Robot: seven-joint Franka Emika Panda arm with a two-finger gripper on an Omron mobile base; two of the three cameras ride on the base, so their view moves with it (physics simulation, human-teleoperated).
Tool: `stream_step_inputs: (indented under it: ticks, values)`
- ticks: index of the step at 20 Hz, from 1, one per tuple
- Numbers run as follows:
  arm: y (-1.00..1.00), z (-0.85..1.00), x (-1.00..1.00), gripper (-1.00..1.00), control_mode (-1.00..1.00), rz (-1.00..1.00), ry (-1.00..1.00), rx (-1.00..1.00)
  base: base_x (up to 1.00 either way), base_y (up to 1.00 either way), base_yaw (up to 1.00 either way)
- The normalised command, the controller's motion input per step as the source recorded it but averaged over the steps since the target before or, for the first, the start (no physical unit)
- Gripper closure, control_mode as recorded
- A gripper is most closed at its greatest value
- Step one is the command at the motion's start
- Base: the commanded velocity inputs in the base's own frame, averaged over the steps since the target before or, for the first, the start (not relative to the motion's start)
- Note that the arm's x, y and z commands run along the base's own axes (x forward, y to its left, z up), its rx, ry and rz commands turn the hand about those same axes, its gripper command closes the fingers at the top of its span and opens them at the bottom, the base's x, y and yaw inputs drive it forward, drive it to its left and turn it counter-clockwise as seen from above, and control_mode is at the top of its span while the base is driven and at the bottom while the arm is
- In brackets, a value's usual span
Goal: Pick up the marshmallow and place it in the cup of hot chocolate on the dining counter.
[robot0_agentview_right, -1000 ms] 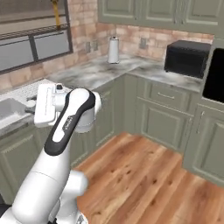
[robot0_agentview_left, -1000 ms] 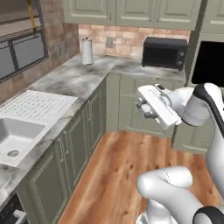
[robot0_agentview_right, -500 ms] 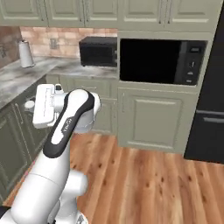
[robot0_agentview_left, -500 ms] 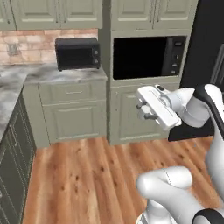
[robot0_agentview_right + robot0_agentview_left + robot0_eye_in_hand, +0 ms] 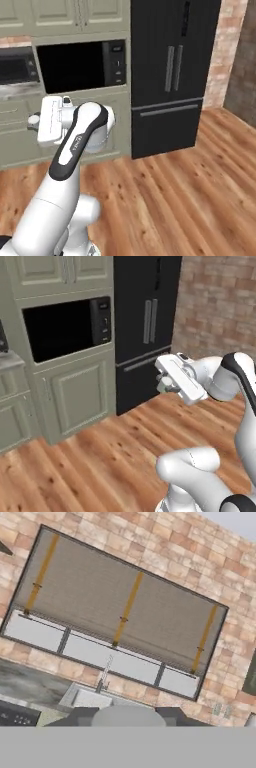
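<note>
Transit step: claw (image 5: 161, 382) clenched, apparently on marshmallow (image 5: 128, 716), held beside black fridge (image 5: 145, 321). Next: find cup on dining surface.

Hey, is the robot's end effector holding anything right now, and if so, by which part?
The end effector is shut, and a small pale object, apparently a marshmallow, is held between its tips.

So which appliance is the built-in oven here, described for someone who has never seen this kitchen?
Start at the tall black fridge that stands against the brick wall. Directly to its left is a column of sage green cabinets, and the oven is the black glass rectangle set into that column at chest height. Unlike the fridge, it is wide, has a control strip on its right edge, and is framed by green cabinetry.
</note>
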Motion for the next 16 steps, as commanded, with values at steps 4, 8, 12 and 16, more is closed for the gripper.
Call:
stream_step_inputs:
  ticks: [4, 8, 12, 16]
  values:
    - [0.00, 0.00, 0.00, 1.00, 1.00, 0.00, 0.00, 0.00, 0.00, -0.18, -0.82]
    - [0.00, 0.00, 0.00, 1.00, 1.00, 0.00, 0.00, 0.00, 0.00, -0.18, -0.83]
    - [0.00, 0.00, 0.00, 1.00, 1.00, 0.00, 0.00, 0.00, 0.00, -0.05, -0.82]
    - [0.00, 0.00, 0.00, 1.00, 1.00, 0.00, 0.00, 0.00, 0.00, 0.00, -0.78]
